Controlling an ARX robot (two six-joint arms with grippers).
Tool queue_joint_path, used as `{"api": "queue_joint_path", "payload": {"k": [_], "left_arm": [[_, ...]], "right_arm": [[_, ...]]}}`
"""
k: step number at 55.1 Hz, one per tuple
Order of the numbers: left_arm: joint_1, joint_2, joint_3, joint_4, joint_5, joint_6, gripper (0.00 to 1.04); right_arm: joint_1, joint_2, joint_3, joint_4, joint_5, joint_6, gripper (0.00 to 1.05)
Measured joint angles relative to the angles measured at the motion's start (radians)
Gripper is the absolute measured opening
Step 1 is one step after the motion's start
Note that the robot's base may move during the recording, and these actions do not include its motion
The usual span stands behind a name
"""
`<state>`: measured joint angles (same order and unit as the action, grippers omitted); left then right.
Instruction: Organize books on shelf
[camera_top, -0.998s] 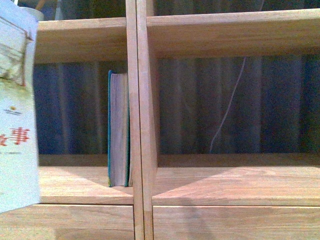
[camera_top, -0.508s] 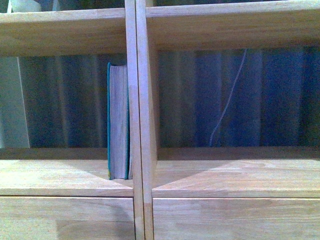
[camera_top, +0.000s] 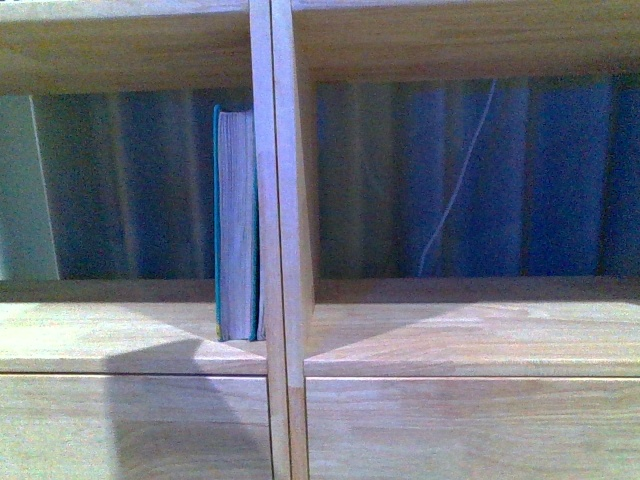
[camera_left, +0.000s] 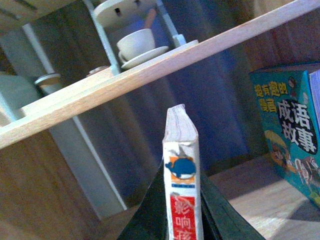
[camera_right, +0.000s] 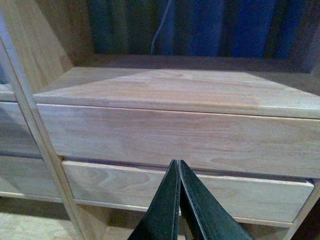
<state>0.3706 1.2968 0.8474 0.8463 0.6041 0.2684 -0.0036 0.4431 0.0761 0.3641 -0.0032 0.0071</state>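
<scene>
Two books are counted. A teal book (camera_top: 237, 225) is stood upright in the left compartment of the shelf (camera_top: 280, 200), pressed against the central divider with its pale page edges turned outward. A thin white paperback (camera_left: 181, 150) is pinched in the left gripper (camera_left: 182, 205), held upright with its spine, marked by a blue whale and a red strip, turned toward the wrist camera. It is seen under the shelf board (camera_left: 150, 75), apart from the teal book's cover (camera_left: 290, 130), with bare wooden floor between the two. Whether its lower edge touches the wood cannot be told.

The right gripper (camera_right: 177, 167) is pressed together with nothing in it, in front of two drawer fronts, an upper (camera_right: 175, 135) and a lower (camera_right: 150, 185).

Two open compartments are seen from the front. Behind them a blue curtain (camera_top: 560, 180) is hung, with one white cord (camera_top: 455, 190) trailing down it in the right compartment. On the board above, one cup (camera_left: 136, 44) is set on one saucer (camera_left: 145, 56).
</scene>
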Motion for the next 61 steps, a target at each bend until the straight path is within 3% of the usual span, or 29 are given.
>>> {"api": "queue_joint_path", "payload": {"k": [19, 45, 50, 61], "left_arm": [[-0.151, 0.359, 0.167, 0.202, -0.009, 0.045, 0.07], [-0.302, 0.67, 0.489, 0.223, -0.039, 0.044, 0.07], [-0.326, 0.714, 0.518, 0.241, -0.058, 0.036, 0.07], [-0.373, 0.759, 0.547, 0.272, -0.074, 0.018, 0.07]], "right_arm": [[0.0, -0.122, -0.041, -0.083, 0.0, 0.0, 0.03], [0.0, -0.262, -0.063, -0.183, 0.001, -0.001, 0.03], [0.0, -0.392, -0.063, -0.344, 0.001, -0.001, 0.03], [0.0, -0.436, -0.063, -0.363, 0.002, -0.001, 0.03]]}}
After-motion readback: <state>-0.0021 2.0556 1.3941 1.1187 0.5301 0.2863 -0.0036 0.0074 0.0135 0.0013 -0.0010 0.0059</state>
